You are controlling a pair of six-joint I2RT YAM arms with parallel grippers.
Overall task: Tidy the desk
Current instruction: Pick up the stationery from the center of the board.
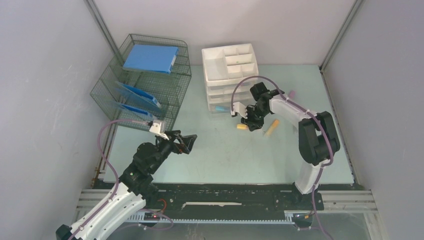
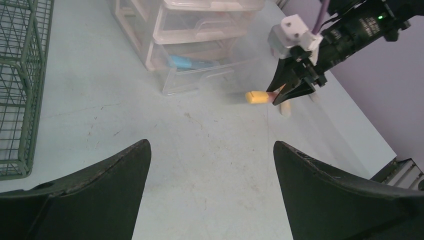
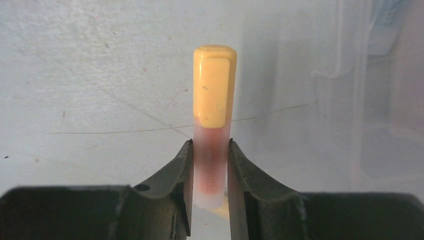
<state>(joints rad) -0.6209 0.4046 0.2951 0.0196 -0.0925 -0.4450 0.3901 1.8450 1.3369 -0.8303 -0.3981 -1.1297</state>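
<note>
The desk is a pale mint-green tabletop. My right gripper is shut on a highlighter with a yellow cap and a pinkish translucent body. It grips the body, and the cap points left, along the drawer unit's front. It holds the highlighter low over the desk. The left wrist view shows the same highlighter in the right gripper. My left gripper is open and empty above the desk's near left part, its fingers wide apart.
A second orange-yellow marker lies just right of the right gripper. A white drawer unit stands at the back, its lowest clear drawer pulled out with a blue item inside. A wire rack with blue folders stands back left. A small pink item lies far right.
</note>
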